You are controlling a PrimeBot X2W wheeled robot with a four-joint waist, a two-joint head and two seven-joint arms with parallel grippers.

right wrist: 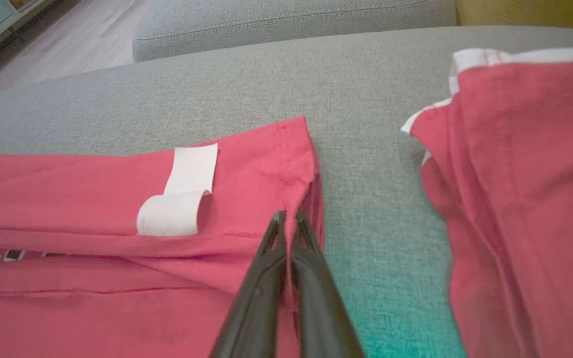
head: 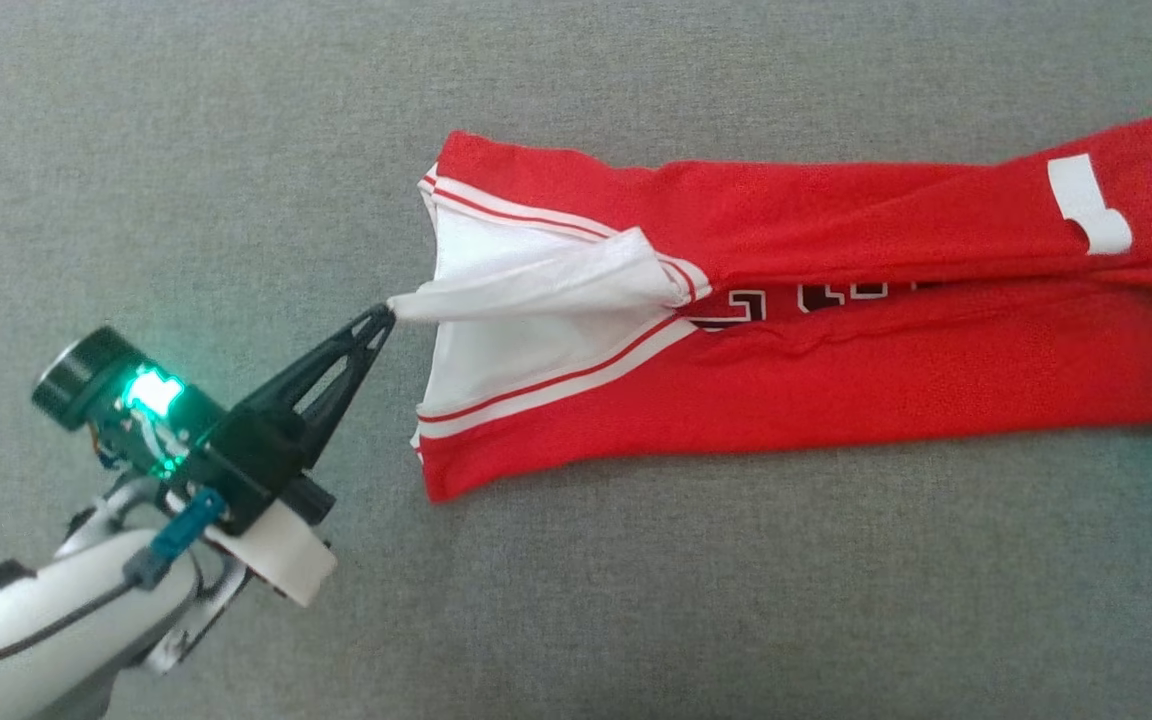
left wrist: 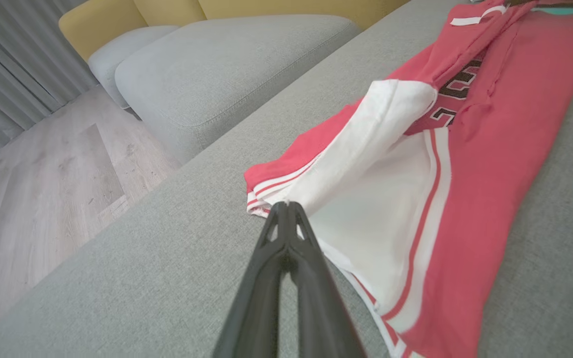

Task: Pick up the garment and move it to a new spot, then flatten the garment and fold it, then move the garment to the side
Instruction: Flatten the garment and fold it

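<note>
Head view: red garment lies on grey cushion, long axis left-right, white-trimmed opening toward left gripper, which pinches its white lining. Left wrist view: black lettering between folds. Right wrist view: right gripper clamped on the hem end beside white tag; 1 more red cloth nearby.

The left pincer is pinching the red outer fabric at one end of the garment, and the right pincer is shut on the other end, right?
No: the left pincer pinches the white lining, not the red outer fabric; the left wrist view shows it. The right pincer is shut on the other end of the garment.
</note>
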